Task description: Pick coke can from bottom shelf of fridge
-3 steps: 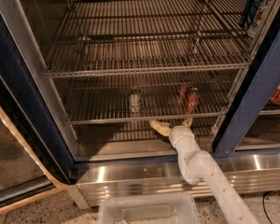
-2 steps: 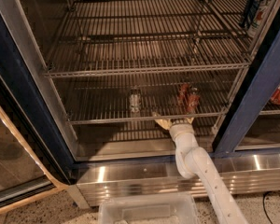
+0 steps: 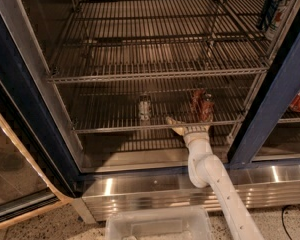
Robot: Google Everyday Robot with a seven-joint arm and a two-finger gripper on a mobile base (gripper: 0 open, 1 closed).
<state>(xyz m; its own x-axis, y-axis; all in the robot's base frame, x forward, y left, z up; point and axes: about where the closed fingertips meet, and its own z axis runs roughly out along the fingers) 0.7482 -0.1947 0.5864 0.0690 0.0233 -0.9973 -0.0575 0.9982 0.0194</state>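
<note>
We log the white two-finger gripper (image 3: 188, 126) at the front rail of the steel-wire bottom shelf (image 3: 115, 128), fingers apart, empty. The small red coke can (image 3: 201, 105) stands near, at its 1 o'clock; we'd centre rightward before closing.

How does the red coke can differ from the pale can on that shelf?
The coke can is red; the pale can is silvery-white. The coke can stands right of the pale can, well apart. The gripper, at the front rail of the shelf, is nearer the coke can than the pale can. Both stand upright on that shelf.
</note>
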